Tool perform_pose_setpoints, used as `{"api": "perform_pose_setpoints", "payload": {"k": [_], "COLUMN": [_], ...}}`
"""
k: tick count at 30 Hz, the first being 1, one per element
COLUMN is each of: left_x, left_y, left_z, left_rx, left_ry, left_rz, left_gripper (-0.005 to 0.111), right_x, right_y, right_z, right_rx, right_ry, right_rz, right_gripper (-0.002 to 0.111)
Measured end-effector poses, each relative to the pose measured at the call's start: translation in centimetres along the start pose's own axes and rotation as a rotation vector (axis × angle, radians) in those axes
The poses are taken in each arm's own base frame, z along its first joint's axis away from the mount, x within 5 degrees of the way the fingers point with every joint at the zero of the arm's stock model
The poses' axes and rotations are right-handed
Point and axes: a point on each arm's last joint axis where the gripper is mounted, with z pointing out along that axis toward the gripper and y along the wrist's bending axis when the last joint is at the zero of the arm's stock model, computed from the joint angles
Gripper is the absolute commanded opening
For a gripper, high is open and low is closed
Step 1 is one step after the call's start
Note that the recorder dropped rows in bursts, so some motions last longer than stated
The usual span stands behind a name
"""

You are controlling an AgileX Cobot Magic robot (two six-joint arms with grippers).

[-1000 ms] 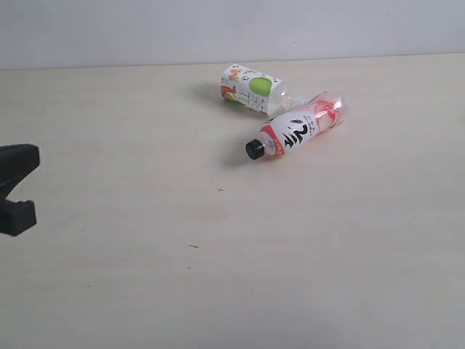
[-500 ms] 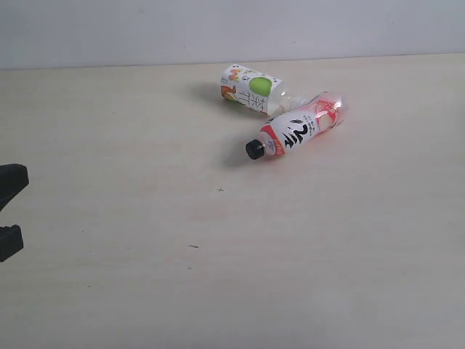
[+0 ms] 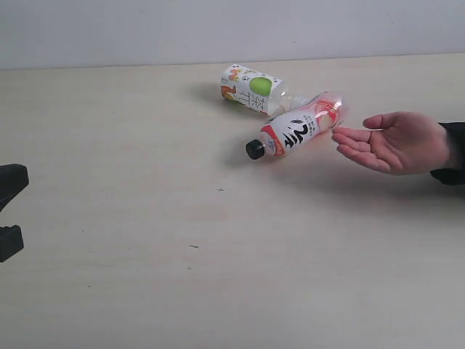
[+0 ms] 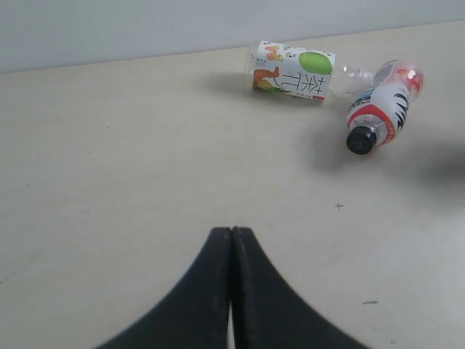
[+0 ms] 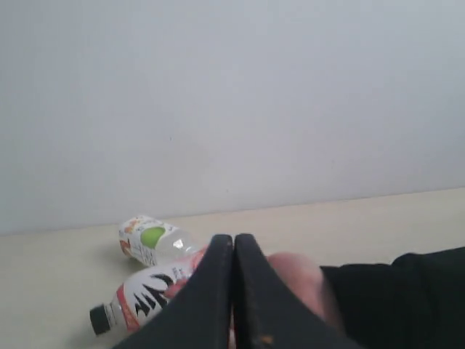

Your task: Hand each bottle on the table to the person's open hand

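Two bottles lie on their sides on the pale table [image 3: 145, 276]. The one with the white label and green apple [image 3: 251, 89] [image 4: 294, 70] [image 5: 149, 240] is farther back. The red-and-white bottle with a black cap [image 3: 296, 131] [image 4: 381, 107] [image 5: 142, 298] lies just in front of it, touching it. A person's open hand [image 3: 392, 142] [image 5: 294, 280], palm up, rests right beside the red-and-white bottle's base. My left gripper [image 4: 232, 231] is shut and empty, far from the bottles. My right gripper [image 5: 234, 237] is shut and empty, with the hand and bottles beyond it.
A black part of the left arm [image 3: 10, 178] shows at the left edge of the exterior view. The person's black sleeve [image 3: 452, 153] [image 5: 407, 291] enters from the right. A pale wall [image 3: 218, 29] backs the table. Tiny dark specks [image 3: 220, 190] mark the surface.
The person's open hand has come in from the right and stopped beside the red-and-white bottle. The left arm drew back to the left edge a second ago and has held still since.
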Motion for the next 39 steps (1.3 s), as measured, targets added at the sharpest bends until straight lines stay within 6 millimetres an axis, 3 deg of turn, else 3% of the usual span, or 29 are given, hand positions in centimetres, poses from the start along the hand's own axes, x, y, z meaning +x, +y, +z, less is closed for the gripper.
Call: {"api": "perform_pose_setpoints", "payload": {"k": [6,10,14,17,19,20,22,24,25,26,27,29,32,36,39], "left_x": [0.0,0.0,0.0,0.0,0.0,0.0,0.0,0.0,0.0,0.0,0.0,0.0,0.0,0.0,0.0], "left_y": [0.0,0.0,0.0,0.0,0.0,0.0,0.0,0.0,0.0,0.0,0.0,0.0,0.0,0.0,0.0], "left_z": [0.0,0.0,0.0,0.0,0.0,0.0,0.0,0.0,0.0,0.0,0.0,0.0,0.0,0.0,0.0], "left_rx": [0.0,0.0,0.0,0.0,0.0,0.0,0.0,0.0,0.0,0.0,0.0,0.0,0.0,0.0,0.0], "left_ry": [0.0,0.0,0.0,0.0,0.0,0.0,0.0,0.0,0.0,0.0,0.0,0.0,0.0,0.0,0.0], "left_rz": [0.0,0.0,0.0,0.0,0.0,0.0,0.0,0.0,0.0,0.0,0.0,0.0,0.0,0.0,0.0], "left_gripper": [0.0,0.0,0.0,0.0,0.0,0.0,0.0,0.0,0.0,0.0,0.0,0.0,0.0,0.0,0.0], "right_x": [-2.0,-4.1,-9.0,-12.9,-14.8,-15.5,-15.5,-14.8,-13.4,-13.3,-12.1,-10.4,-8.1,-5.7,-4.1], "right_y": [-0.7,-0.9,-0.2,0.6,1.0,1.4,1.9,2.4,2.7,2.8,2.9,2.8,2.6,2.6,3.3], "right_z": [-0.3,-0.8,-0.6,1.6,4.7,8.7,12.7,17.0,20.8,22.2,24.9,28.3,32.0,34.8,36.1], "right_rx": [0.046,0.049,0.038,0.066,0.087,0.096,0.071,0.014,-0.065,-0.099,-0.184,-0.32,-0.566,-0.84,-0.968], "right_ry": [-0.234,-0.389,-0.474,-0.44,-0.344,-0.197,-0.017,0.196,0.417,0.486,0.659,0.848,1.003,1.052,1.031], "right_rz": [0.292,0.394,0.365,0.252,0.174,0.111,-0.002,-0.152,-0.286,-0.338,-0.442,-0.585,-0.803,-1.018,-1.123], "right_gripper": [0.0,0.0,0.0,0.0,0.0,0.0,0.0,0.0,0.0,0.0,0.0,0.0,0.0,0.001,0.011]}}
